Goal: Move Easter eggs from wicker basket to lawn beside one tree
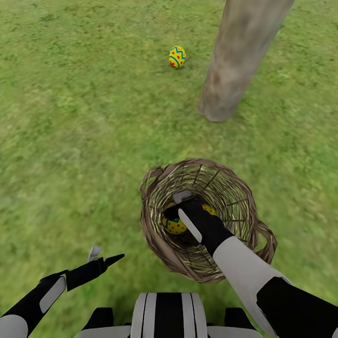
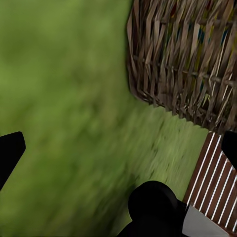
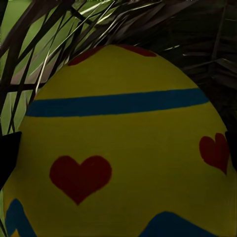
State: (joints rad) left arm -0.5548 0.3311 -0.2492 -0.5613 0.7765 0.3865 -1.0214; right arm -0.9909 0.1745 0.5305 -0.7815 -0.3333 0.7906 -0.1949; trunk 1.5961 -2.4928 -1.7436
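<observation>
An Easter egg (image 3: pixel 118 143), judged smooth, rigid and slippery, is being straddled at its widest girth by the parted right pincer (image 1: pixel 180 211) inside the wicker basket (image 1: pixel 244 192).

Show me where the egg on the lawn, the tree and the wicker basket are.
Egg on the lawn (image 1: pixel 177 57): head view, middle of its shell.
Tree (image 1: pixel 234 61): head view, middle of the trunk.
Wicker basket (image 1: pixel 155 244): head view, left wall.
</observation>
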